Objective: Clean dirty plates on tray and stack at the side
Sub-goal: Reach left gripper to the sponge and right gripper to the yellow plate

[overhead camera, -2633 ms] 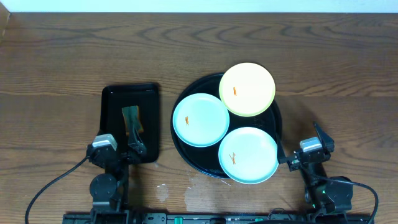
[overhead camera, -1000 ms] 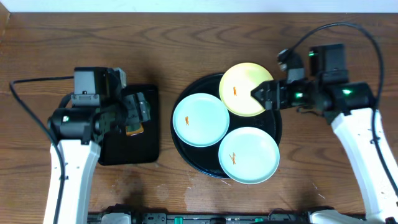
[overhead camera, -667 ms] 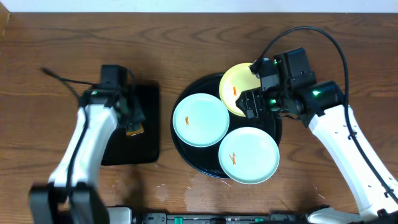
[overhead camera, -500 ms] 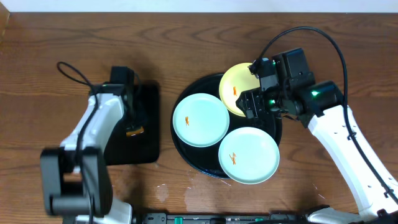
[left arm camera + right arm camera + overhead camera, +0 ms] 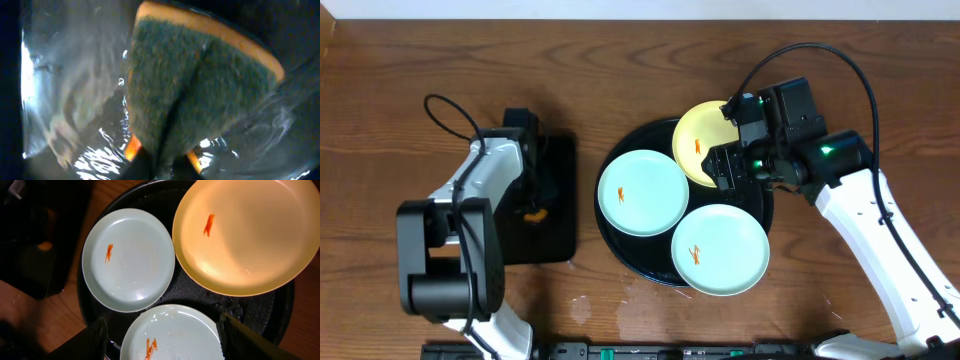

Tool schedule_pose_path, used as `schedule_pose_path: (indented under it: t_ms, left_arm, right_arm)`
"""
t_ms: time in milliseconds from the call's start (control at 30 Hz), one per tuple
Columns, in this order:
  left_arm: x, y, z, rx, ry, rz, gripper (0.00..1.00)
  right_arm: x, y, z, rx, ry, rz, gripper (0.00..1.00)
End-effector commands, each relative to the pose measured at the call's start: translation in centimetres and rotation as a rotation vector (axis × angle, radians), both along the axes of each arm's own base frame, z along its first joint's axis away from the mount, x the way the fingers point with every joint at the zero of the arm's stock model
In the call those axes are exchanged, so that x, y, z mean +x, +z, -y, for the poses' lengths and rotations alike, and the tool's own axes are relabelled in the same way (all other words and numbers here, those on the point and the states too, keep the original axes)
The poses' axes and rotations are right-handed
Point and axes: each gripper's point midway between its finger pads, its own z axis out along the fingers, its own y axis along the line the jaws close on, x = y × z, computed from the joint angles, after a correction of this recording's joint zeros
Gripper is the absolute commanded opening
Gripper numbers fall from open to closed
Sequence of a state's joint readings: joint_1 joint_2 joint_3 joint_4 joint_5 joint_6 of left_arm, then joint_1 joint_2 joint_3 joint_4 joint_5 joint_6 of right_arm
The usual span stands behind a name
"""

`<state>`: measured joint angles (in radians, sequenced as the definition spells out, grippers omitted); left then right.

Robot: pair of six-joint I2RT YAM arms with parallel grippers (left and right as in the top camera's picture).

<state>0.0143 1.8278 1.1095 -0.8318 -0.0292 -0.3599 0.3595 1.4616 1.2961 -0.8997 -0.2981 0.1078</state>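
Note:
Three plates lie on the round black tray (image 5: 620,252), each with an orange smear: a yellow plate (image 5: 705,135) at the back, a mint plate (image 5: 642,192) at the left and a mint plate (image 5: 720,250) at the front. My right gripper (image 5: 725,165) hovers over the yellow plate's near edge. In the right wrist view this gripper (image 5: 165,347) is open, its fingers (image 5: 95,340) wide apart above the front mint plate (image 5: 175,335), touching nothing. My left gripper (image 5: 162,165) is shut on a green and orange sponge (image 5: 200,85), which creases where it is pinched.
The sponge and left gripper (image 5: 530,192) are down in a smaller rectangular black tray (image 5: 555,235), wet inside, left of the round tray. Bare wooden table lies behind both trays. Water drops (image 5: 585,305) mark the table's front edge.
The left gripper has come down into the rectangular tray and closed on the sponge. The right arm swung left over the yellow plate a second ago and has held still since.

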Motion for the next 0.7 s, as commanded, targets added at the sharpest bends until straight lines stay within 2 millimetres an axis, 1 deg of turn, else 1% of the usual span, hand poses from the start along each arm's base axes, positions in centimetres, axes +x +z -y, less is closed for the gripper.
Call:
schedule_pose_path:
  t_ms: [0, 33, 100, 167, 267, 400, 467, 533, 600, 633, 667]
  left_arm:
    - [1.9, 3.9, -0.5, 0.012, -0.01, 0.129, 0.35]
    - [2.1, 4.5, -0.5, 0.013, -0.015, 0.154, 0.42]
    - [2.8, 5.3, -0.5, 0.017, -0.045, 0.197, 0.43]
    - [3.1, 5.4, -1.0, 0.047, -0.045, 0.211, 0.43]
    - [3.7, 4.0, -1.2, 0.058, -0.044, 0.233, 0.43]
    - [4.0, 1.0, -1.3, 0.063, -0.056, 0.239, 0.42]
    - [3.9, -0.2, -1.4, 0.067, -0.067, 0.216, 0.36]
    - [3.7, -0.7, -1.4, 0.065, -0.067, 0.2, 0.29]
    - [3.7, -0.8, -1.3, 0.064, -0.067, 0.197, 0.19]
    - [3.7, -0.7, -1.3, 0.064, -0.067, 0.197, 0.08]
    - [3.6, -0.6, -1.3, 0.064, -0.067, 0.195, 0.07]
  right_arm:
    - [0.3, 0.8, -0.3, 0.01, -0.004, 0.019, 0.69]
    - [0.3, 0.8, -0.3, 0.011, -0.004, 0.021, 0.69]
    - [0.4, 0.9, -0.4, 0.013, -0.004, 0.024, 0.69]
    - [0.4, 0.9, -0.4, 0.013, -0.004, 0.026, 0.7]
    - [0.5, 0.9, -0.4, 0.014, -0.004, 0.029, 0.7]
    - [0.4, 0.9, -0.4, 0.014, -0.004, 0.028, 0.7]
    - [0.4, 0.9, -0.4, 0.014, -0.004, 0.027, 0.7]
    - [0.4, 0.9, -0.4, 0.013, -0.004, 0.024, 0.7]
    - [0.3, 0.8, -0.3, 0.011, -0.004, 0.021, 0.7]
    - [0.3, 0.8, -0.3, 0.011, -0.004, 0.021, 0.7]
    - [0.3, 0.8, -0.3, 0.011, -0.004, 0.021, 0.7]
